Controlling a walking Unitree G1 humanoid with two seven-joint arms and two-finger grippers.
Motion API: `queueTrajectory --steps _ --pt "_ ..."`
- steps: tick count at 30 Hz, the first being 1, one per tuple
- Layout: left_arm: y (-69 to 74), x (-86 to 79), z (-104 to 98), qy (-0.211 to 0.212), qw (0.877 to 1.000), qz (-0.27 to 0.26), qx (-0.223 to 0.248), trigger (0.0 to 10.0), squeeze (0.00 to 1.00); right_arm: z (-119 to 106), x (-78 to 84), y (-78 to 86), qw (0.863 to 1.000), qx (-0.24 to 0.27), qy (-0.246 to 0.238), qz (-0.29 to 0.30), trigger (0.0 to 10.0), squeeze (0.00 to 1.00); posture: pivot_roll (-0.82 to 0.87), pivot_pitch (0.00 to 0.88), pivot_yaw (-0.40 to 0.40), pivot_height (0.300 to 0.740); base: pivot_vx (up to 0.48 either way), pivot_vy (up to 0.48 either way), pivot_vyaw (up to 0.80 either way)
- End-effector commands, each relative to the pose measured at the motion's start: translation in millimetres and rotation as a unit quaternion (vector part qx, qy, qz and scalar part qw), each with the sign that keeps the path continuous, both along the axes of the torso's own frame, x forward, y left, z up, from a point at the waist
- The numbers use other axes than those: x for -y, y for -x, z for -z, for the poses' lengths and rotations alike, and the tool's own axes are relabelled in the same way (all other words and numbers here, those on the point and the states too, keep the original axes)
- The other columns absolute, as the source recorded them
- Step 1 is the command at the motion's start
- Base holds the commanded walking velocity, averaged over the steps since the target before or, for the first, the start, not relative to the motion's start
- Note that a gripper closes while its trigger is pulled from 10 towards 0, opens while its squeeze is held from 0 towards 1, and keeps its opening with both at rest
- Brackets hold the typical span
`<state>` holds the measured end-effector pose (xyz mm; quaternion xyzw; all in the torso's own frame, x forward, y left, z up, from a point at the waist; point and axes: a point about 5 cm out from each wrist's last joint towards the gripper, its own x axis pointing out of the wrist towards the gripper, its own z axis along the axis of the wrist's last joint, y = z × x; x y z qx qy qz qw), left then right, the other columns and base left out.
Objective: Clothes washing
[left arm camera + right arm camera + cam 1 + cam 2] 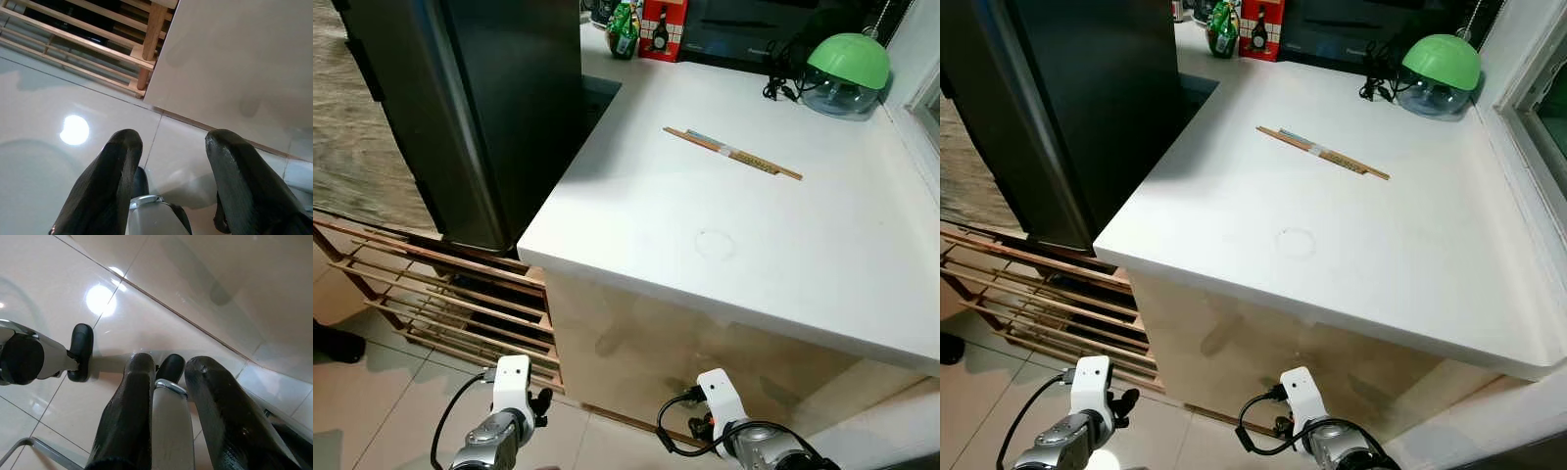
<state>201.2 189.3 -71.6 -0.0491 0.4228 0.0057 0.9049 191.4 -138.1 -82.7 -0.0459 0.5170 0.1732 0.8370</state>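
Note:
Both arms hang low in front of a white counter [724, 235]. The left arm's wrist [509, 397] and the right arm's wrist [722, 401] show at the bottom of the eye views. In the left wrist view my left gripper [171, 147] is open over the glossy floor tiles [58, 161], with nothing between its black fingers [110, 181]. My right gripper [168, 374] is also open and empty, pointing down at the floor beside the counter's beige front panel [244, 289].
On the counter lie chopsticks [732, 153], with a green-domed appliance [845, 69] and bottles [625, 29] at the back. A tall dark fridge [480, 108] stands to the left above a slatted wooden rack [440, 294]. A dark shoe [335, 343] rests on the floor far left.

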Motion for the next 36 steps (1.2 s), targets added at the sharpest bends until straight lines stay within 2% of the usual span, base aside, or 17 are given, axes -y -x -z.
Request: queueTrajectory --steps 1,31,32,33,34,35,36 --pt "29.4 20.3 21 -0.138 0.958 0.172 -0.182 10.0 0.00 29 26.2 71.3 0.967 -0.108 0.062 0.222 10.0 0.00 -0.11 0.000 0.142 0.740 0.000 0.000 0.00" --pt "29.1 23.1 21 -0.139 0.959 0.172 -0.179 10.0 0.00 30 25.9 72.1 0.968 -0.109 0.064 0.217 10.0 0.00 -0.11 0.000 0.140 0.740 0.000 0.000 0.00" --pt "40.4 -0.2 24 -0.154 0.957 0.163 -0.186 10.0 0.00 29 37.5 74.2 0.967 -0.104 0.071 0.222 10.0 0.00 -0.07 0.000 0.078 0.740 0.000 0.000 0.00" --pt "40.4 -0.2 24 -0.154 0.957 0.163 -0.186 10.0 0.00 29 37.5 74.2 0.967 -0.104 0.071 0.222 10.0 0.00 -0.07 0.000 0.078 0.740 0.000 0.000 0.00" --pt "6.5 -30.3 -3 -0.153 0.981 0.115 -0.014 10.0 0.00 -2 55.7 26.1 0.980 0.087 -0.028 0.179 10.0 0.00 -0.08 0.000 0.071 0.740 0.000 0.000 0.00" --pt "6.5 -30.3 -3 -0.153 0.981 0.115 -0.014 10.0 0.00 -2 55.7 26.1 0.980 0.087 -0.028 0.179 10.0 0.00 -0.08 0.000 0.071 0.740 0.000 0.000 0.00" --pt "-1.0 -39.5 -13 -0.150 0.983 0.097 0.028 10.0 0.00 -15 57.9 14.8 0.976 0.139 -0.060 0.159 10.0 0.00 -0.08 0.000 0.071 0.740 0.000 0.000 0.00"
